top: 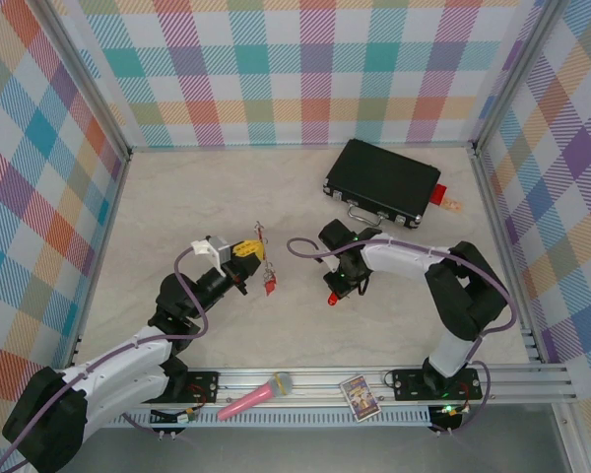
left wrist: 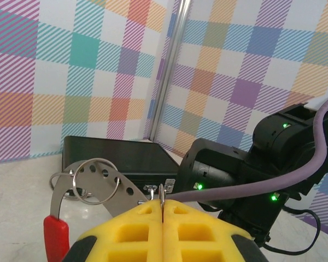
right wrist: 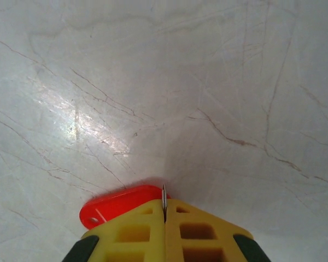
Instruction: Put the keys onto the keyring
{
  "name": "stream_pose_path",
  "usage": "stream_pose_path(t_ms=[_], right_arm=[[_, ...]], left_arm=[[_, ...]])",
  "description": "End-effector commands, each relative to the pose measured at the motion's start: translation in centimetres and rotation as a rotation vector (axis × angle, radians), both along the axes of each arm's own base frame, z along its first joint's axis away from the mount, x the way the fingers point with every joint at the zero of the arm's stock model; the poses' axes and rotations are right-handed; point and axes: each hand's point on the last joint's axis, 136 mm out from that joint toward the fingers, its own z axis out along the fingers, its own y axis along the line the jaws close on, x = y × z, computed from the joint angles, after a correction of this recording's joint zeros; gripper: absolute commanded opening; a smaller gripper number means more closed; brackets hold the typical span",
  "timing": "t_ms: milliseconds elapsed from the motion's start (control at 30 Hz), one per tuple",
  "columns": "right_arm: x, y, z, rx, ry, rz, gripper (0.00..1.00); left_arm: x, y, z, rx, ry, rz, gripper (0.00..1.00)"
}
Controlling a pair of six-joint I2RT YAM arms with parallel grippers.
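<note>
My left gripper (top: pixel 248 252) (left wrist: pixel 163 206) is shut on the keyring (left wrist: pixel 162 194), a thin metal loop seen edge-on between the yellow jaws. Red keys (top: pixel 269 283) hang from the ring just right of that gripper. In the left wrist view a perforated grey metal strip (left wrist: pixel 71 188) with a red end (left wrist: pixel 56 238) and a round wire ring (left wrist: pixel 95 180) lies to the left of the jaws. My right gripper (top: pixel 337 289) (right wrist: pixel 164 210) points down at the table. It is shut at one end of a red key (right wrist: pixel 120 202) (top: pixel 332 299), which lies flat on the marble.
A black case (top: pixel 382 182) (left wrist: pixel 120 158) lies at the back right, with a red block and beige piece (top: pixel 443 197) beside it. A pink microphone (top: pixel 256 396) and a small card (top: pixel 359 397) rest on the front rail. Checked walls close in three sides.
</note>
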Motion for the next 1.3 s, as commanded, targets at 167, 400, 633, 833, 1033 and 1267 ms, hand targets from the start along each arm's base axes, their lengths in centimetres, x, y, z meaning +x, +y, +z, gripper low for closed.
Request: stream_pose_path(t_ms=[167,400,633,833,1033,1267], right_arm=[[1.4,0.2,5.2,0.095,-0.187,-0.023,0.00],[2.0,0.0,10.6,0.223,-0.375,-0.024,0.00],[0.9,0.6,16.8,0.437,-0.617,0.101,0.00],[-0.4,0.9,20.6,0.526,-0.738,0.213,0.00],[-1.1,1.6,21.8,0.540,-0.760,0.311,0.00],[-1.2,2.2,22.6,0.541,-0.790,0.378,0.00]], left_arm=[[-0.5,-1.0,2.5,-0.028,-0.079,-0.074,0.00],[-0.8,-2.9,3.2,-0.041,-0.087,-0.190,0.00],[-0.5,-5.9,3.9,-0.046,-0.100,-0.353,0.00],[0.0,-8.2,4.1,-0.060,-0.084,-0.489,0.00],[0.4,-9.4,4.2,-0.055,-0.058,-0.558,0.00],[0.3,-9.8,3.2,-0.039,-0.038,-0.585,0.00]])
